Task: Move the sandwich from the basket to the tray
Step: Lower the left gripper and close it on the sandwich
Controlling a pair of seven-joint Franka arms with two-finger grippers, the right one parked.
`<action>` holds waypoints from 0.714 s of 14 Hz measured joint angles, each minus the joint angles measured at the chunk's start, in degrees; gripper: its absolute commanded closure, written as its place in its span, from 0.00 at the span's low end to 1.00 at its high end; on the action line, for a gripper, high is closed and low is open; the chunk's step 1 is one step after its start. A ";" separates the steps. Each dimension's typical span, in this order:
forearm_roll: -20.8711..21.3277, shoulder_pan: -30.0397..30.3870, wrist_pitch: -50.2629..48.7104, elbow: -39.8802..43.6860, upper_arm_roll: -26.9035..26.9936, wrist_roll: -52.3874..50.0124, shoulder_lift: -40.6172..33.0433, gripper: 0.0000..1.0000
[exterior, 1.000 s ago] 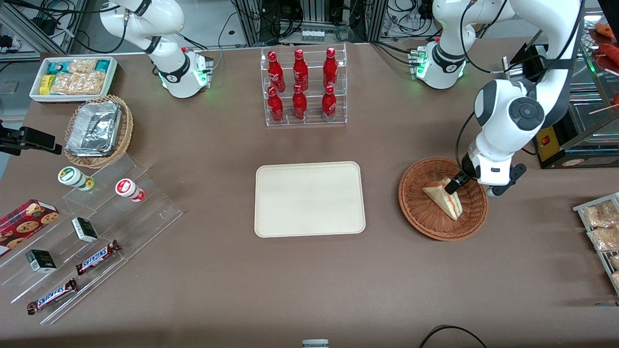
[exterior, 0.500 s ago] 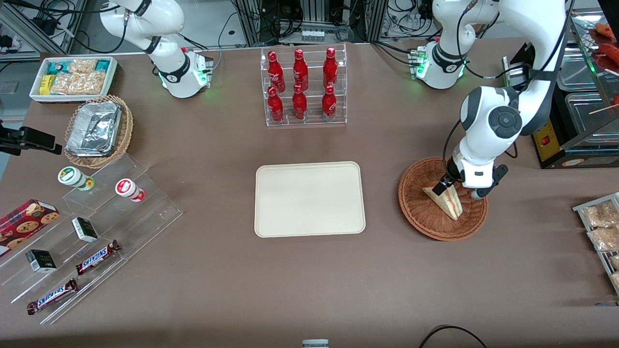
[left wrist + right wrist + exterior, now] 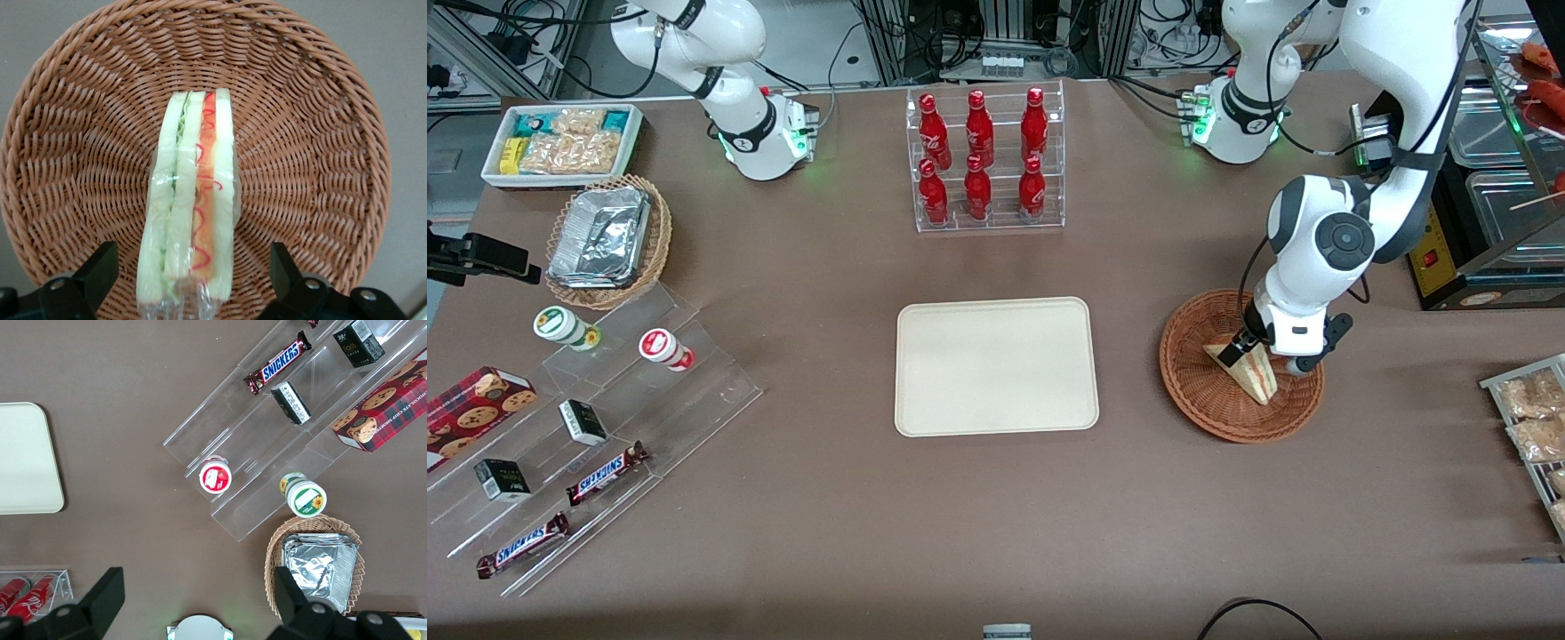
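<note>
The sandwich [image 3: 1256,371], a pale wrapped wedge with red, green and yellow layers, stands on edge in the reddish-brown wicker basket [image 3: 1200,391]. My left gripper [image 3: 1249,348] is above the basket, open, with one finger on each side of the sandwich's wide end and a gap to both. The left wrist view shows the sandwich [image 3: 193,207] between the two black fingers [image 3: 100,267], not touching them, on the basket weave [image 3: 320,167]. The cream tray [image 3: 996,366] lies flat at the table's middle, with nothing on it.
A clear rack of red bottles [image 3: 983,160] stands farther from the front camera than the tray. Toward the parked arm's end are a tan basket of foil containers [image 3: 609,240], a white snack bin [image 3: 560,142] and acrylic steps with snacks [image 3: 587,427]. A wire rack of packets [image 3: 1534,418] lies past the basket.
The left arm has lowered over the basket. The gripper moved down but is still above the sandwich. The sandwich has not moved.
</note>
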 measured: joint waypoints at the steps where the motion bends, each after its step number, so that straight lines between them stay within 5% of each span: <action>1: 0.00 0.06 0.31 0.00 0.03 0.00 0.51 0.21; 3: 0.01 0.09 0.69 0.04 0.04 0.00 1.25 0.82; 4: 0.01 0.09 0.73 0.05 0.04 0.00 1.47 1.00; 10: 0.37 0.09 -0.86 1.80 0.04 1.12 1.40 1.00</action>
